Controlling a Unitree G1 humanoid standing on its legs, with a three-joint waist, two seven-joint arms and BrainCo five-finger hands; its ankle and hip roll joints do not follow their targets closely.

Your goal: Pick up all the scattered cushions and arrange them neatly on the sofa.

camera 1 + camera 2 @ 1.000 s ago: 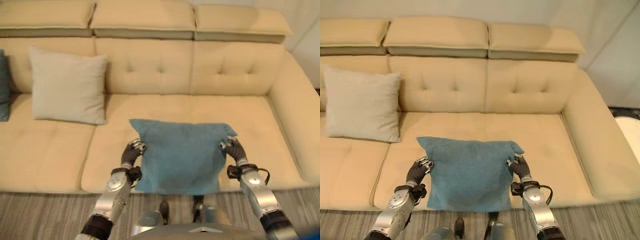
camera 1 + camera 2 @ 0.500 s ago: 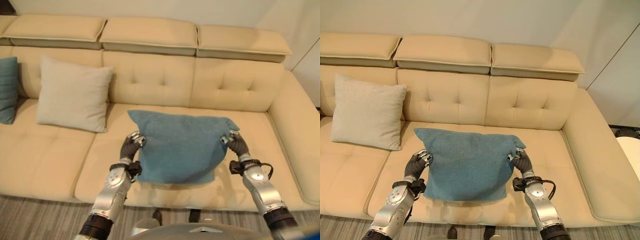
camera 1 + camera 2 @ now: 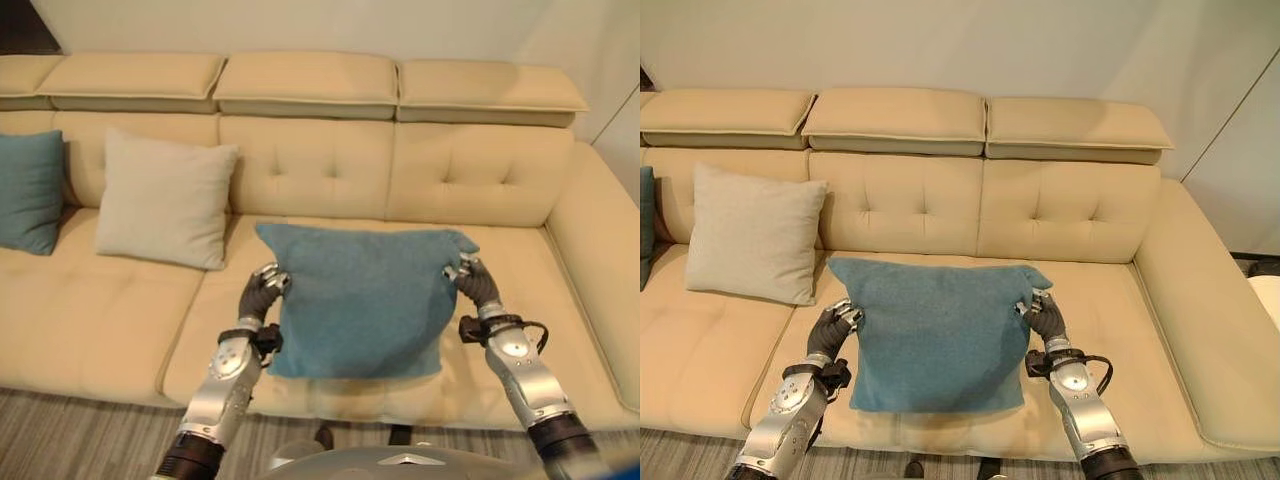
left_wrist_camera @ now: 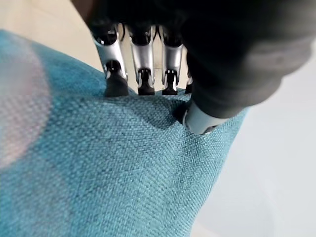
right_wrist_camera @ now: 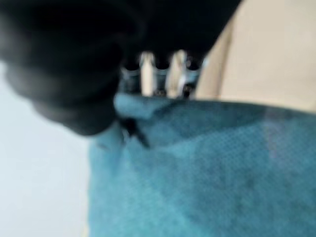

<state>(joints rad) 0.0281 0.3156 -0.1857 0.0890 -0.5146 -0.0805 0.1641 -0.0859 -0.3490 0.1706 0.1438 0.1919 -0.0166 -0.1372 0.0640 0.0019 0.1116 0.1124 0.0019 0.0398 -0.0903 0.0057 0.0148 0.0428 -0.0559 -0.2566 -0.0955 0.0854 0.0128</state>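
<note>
I hold a teal cushion (image 3: 362, 300) upright in front of me, over the right seat of the beige sofa (image 3: 310, 160). My left hand (image 3: 262, 293) pinches its upper left corner, and in the left wrist view the fingers (image 4: 143, 74) and thumb press into the teal fabric (image 4: 98, 168). My right hand (image 3: 473, 284) grips the upper right corner, its fingers (image 5: 163, 74) curled over the cushion's edge (image 5: 207, 163). A cream cushion (image 3: 165, 198) leans against the sofa's backrest to the left. Another teal cushion (image 3: 30, 190) stands at the far left.
The sofa's right armrest (image 3: 600, 270) rises on the right side. The part of the right seat (image 3: 520, 260) beside the held cushion is bare. Striped grey carpet (image 3: 90, 440) lies in front of the sofa.
The view has risen and shifted, so more of the left part of the sofa and the far-left teal cushion show. The held cushion has been lifted and now hangs more upright.
</note>
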